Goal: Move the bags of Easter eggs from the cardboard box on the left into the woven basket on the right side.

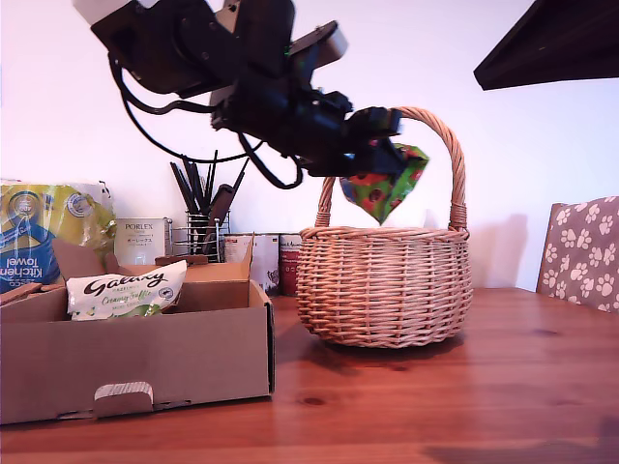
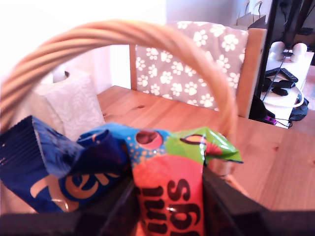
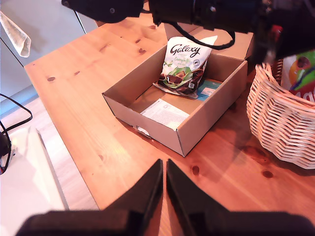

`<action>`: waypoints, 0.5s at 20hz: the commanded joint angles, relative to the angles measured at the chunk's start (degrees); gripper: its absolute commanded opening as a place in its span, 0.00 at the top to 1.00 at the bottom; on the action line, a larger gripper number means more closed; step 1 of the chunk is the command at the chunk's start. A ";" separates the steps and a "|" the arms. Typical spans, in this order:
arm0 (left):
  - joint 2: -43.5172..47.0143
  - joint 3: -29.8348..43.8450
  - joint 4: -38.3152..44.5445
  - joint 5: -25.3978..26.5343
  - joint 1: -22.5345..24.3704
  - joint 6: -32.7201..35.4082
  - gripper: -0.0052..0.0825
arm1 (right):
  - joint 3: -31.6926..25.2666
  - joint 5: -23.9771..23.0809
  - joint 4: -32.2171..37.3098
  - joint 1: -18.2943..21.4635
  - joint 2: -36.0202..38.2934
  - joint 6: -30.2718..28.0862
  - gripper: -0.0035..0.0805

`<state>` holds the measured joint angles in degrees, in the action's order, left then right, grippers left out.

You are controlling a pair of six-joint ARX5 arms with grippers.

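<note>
**My first gripper** [image 1: 385, 155]: hanging above the woven basket [image 1: 384, 285] just under the arch of its handle [image 1: 447, 155], clamping two pouches together. The first wrist view is showing them as a bright green-and-orange egg bag [image 2: 170, 189] and a blue Terry's bag [image 2: 54, 167], both pinched between the dark fingers. The exterior view is giving only the green-and-orange bag [image 1: 383, 188], dangling over the basket mouth; the blue one is lying hidden behind the gripper there. Print on both bags is only partly visible in the wrist view.

**Woven basket**: sitting on the wooden table [image 1: 503, 387], towards the exterior view's right of the cardboard box [image 1: 135, 358]. Its inside is partly visible in the second wrist view.

**Cardboard box**: holding a Galaxy bag [image 1: 126, 290] propped against its back wall. The second wrist view is adding what the exterior view's front wall conceals: a white leaflet [image 3: 165, 113] and a teal-edged item, too small to identify, lying on the box floor.

**My second gripper** [image 3: 164, 169]: hovering over the table edge near the box, fingers pressed nearly together with only a thin slit between them, holding nothing.

**Background**: kitchen towel pack [image 1: 44, 237], partly cut off at the exterior view's left; utensil holder [image 1: 201, 217]; paw-print chair [image 1: 580, 251].
</note>
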<state>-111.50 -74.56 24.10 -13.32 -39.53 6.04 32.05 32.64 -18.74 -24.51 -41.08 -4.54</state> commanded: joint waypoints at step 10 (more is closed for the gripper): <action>-0.72 -0.35 1.36 3.78 -0.35 1.90 0.30 | 0.55 0.17 -0.17 -0.22 0.00 -0.04 0.97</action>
<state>-111.50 -74.56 24.47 -9.45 -39.70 7.68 32.05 32.64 -18.94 -24.51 -41.08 -4.54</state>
